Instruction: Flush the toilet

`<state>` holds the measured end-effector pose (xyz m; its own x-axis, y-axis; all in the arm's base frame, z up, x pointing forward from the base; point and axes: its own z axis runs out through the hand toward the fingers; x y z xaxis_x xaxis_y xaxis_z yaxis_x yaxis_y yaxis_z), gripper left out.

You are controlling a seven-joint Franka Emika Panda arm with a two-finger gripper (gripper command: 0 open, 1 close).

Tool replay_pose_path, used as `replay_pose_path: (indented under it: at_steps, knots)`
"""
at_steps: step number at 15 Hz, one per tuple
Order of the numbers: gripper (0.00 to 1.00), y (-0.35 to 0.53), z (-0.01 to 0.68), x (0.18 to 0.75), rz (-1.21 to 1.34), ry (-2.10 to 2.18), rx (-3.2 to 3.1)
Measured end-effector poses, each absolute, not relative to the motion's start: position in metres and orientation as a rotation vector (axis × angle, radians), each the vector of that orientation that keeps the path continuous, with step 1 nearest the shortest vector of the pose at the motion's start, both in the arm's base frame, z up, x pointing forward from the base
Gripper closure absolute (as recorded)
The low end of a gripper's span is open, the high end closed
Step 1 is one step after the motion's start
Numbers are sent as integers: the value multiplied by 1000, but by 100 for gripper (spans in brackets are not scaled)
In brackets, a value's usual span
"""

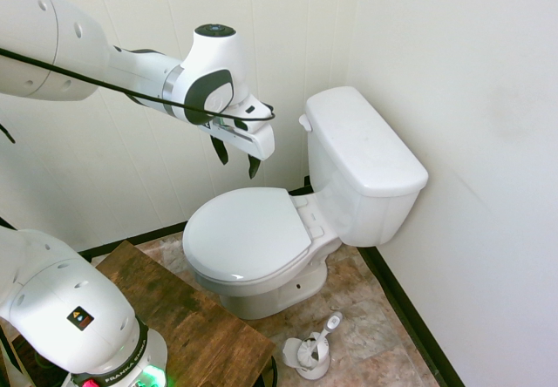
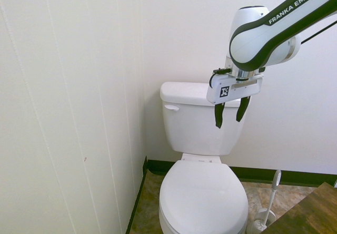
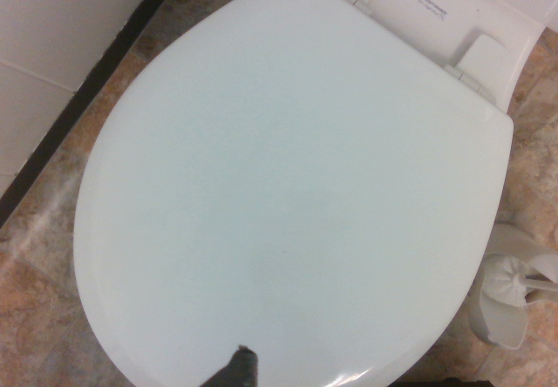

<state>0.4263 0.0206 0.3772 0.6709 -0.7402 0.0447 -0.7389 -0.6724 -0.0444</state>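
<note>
Wrist view: closed seat lid (image 3: 288, 186) fills nearly the whole field, so the camera looks straight down on it. The brush holder (image 3: 510, 295) sits on the tiled floor (image 3: 39, 317) just beside the lid's rim.

Landmark: the tank (image 2: 202, 123) of the toilet (image 1: 288, 230), which backs against the wall.

Gripper (image 2: 231, 113) hangs in the air in front of the tank, above the front end of the seat lid, touching nothing. Fingers point down, spread apart, nothing between them.

Flush lever (image 2: 171, 107): small, white, on the tank's front face at the upper corner nearest the panelled side wall (image 2: 68, 113). Its long axis runs level, along the tank's front.

Key relation: in the second exterior view the gripper is at about lever height but toward the other end of the tank's front; in the first exterior view the lever (image 1: 304, 123) lies beyond the fingertips, closer to the tank.

Judgement: flush not yet begun. The coming move calls for travel sideways along the tank front toward the panelled wall, then a finger placed over the lever's free end to press down.
</note>
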Motion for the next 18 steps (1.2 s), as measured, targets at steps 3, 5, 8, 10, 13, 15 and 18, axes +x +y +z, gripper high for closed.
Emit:
replay_pose_path:
  at_steps: [3, 5, 8, 10, 13, 15, 18]
  knots:
    - [0, 22, 375, 429, -86, 1275, -2831]
    - [0, 29, 379, 437, -106, 1293, -2788]
    - [0, 59, 384, 463, -178, 1336, -2734]
    - [0, 80, 382, 492, -242, 1370, -2713]
    - [0, 93, 380, 545, -319, 1416, -2692]
    - [0, 97, 377, 583, -360, 1444, -2668]
    - [100, 101, 361, 633, -421, 1525, -2624]
